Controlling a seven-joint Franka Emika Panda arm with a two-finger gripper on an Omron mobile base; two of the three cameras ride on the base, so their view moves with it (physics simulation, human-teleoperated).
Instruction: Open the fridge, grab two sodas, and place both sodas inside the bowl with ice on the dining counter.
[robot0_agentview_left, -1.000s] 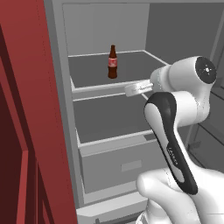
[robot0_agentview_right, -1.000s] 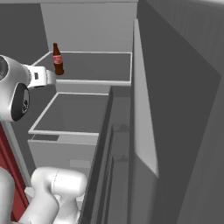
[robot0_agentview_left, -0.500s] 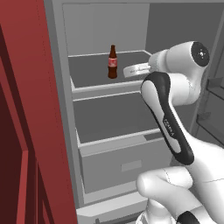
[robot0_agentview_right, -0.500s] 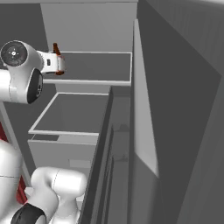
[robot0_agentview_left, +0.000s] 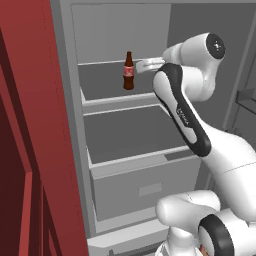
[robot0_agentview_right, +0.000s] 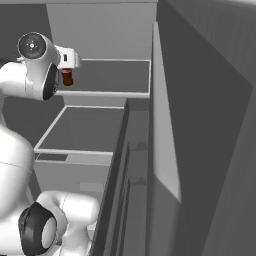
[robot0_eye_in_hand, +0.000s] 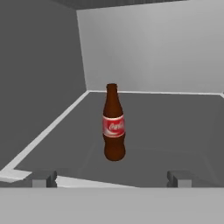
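Note:
The fridge (robot0_agentview_left: 100, 30) stands open, its grey inside facing me. One soda (robot0_agentview_left: 128, 71), a dark brown bottle with a red label, stands upright on the upper shelf (robot0_agentview_left: 102, 85). My gripper (robot0_agentview_left: 142, 65) is just right of the bottle at label height, open and holding nothing. In the hand view the soda (robot0_eye_in_hand: 113, 127) stands straight ahead, beyond my gripper (robot0_eye_in_hand: 111, 180), whose fingertips (robot0_eye_in_hand: 43, 179) are spread wide apart. From the right base view my hand covers the top of the soda (robot0_agentview_right: 67, 78). The bowl with ice and the dining counter's black top are out of view.
A second shelf (robot0_agentview_left: 130, 132) and a pale drawer (robot0_agentview_left: 145, 185) lie below the soda's shelf. The open fridge door (robot0_agentview_right: 200, 125) stands along the right. A tall dark red panel (robot0_agentview_left: 30, 125) is close on the left.
My arm has lifted the hand a little and brought it closer to the soda. The jaws have stayed open.

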